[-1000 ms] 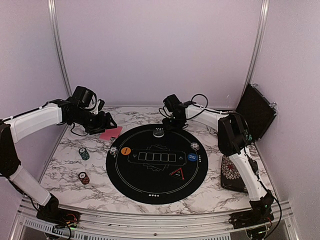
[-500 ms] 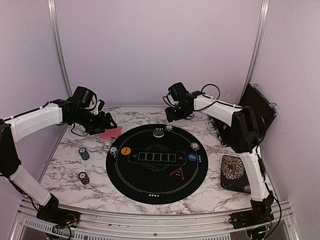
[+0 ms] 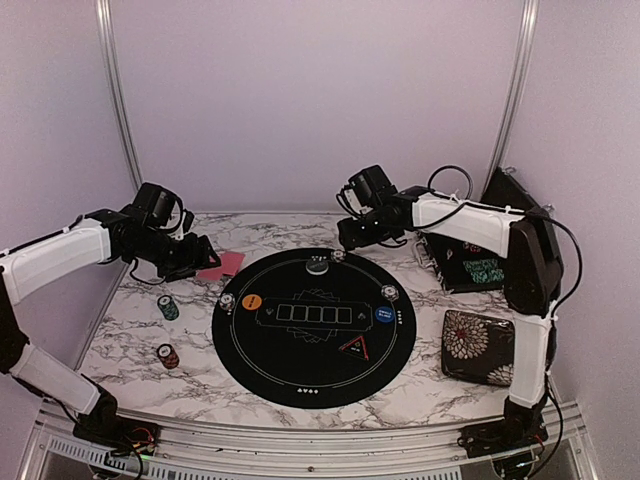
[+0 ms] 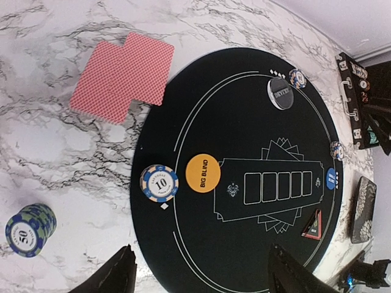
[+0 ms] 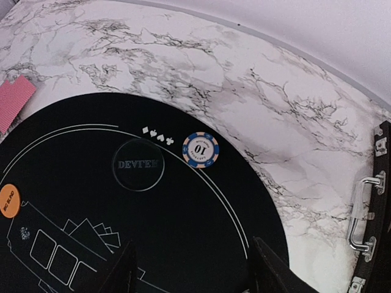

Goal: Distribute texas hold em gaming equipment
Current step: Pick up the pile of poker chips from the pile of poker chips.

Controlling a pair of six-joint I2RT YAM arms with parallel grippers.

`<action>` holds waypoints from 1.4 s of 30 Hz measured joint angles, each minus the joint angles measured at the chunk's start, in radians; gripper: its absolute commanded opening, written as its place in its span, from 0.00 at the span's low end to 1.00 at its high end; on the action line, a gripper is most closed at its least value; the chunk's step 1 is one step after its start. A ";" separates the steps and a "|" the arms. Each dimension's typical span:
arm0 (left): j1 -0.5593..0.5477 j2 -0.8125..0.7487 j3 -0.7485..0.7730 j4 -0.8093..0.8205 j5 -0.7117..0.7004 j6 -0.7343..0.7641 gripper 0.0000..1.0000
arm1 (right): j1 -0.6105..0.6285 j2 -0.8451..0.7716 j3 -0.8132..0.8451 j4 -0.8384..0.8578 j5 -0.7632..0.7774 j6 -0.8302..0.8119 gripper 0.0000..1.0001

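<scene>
Pink-red cards [image 3: 222,264] [image 4: 122,75] lie fanned on the marble left of the mat. Single blue-white chips sit at the mat's left [image 4: 159,183], far [image 5: 200,150] and right [image 3: 389,293] edges. A green chip stack [image 3: 168,307] and a red one [image 3: 168,355] stand on the marble. On the mat are the orange button [image 4: 203,173], blue button [image 3: 384,315], dealer button [image 5: 139,165] and triangle marker [image 3: 355,347]. My left gripper [image 3: 195,252] [image 4: 198,259] hovers open and empty beside the cards. My right gripper [image 3: 350,237] [image 5: 194,247] hangs open and empty above the far chip.
The round black mat [image 3: 315,370] covers the table's middle. A floral-patterned case [image 3: 478,346] lies at the right front. An open black case [image 3: 475,262] leans at the back right, its metal latch [image 5: 363,213] close to my right wrist.
My right gripper has lifted and drawn right off the mat's far edge, its arm swinging up, and the far chip now shows. My left gripper has backed slightly left from the cards.
</scene>
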 measured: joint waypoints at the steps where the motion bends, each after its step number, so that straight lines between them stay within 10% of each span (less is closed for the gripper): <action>1: 0.000 -0.021 -0.014 -0.009 -0.012 -0.006 0.75 | 0.007 -0.024 -0.032 0.011 -0.003 0.001 0.60; 42: 0.078 -0.073 -0.096 -0.235 -0.348 -0.070 0.78 | 0.026 -0.403 -0.469 0.204 -0.078 0.022 0.61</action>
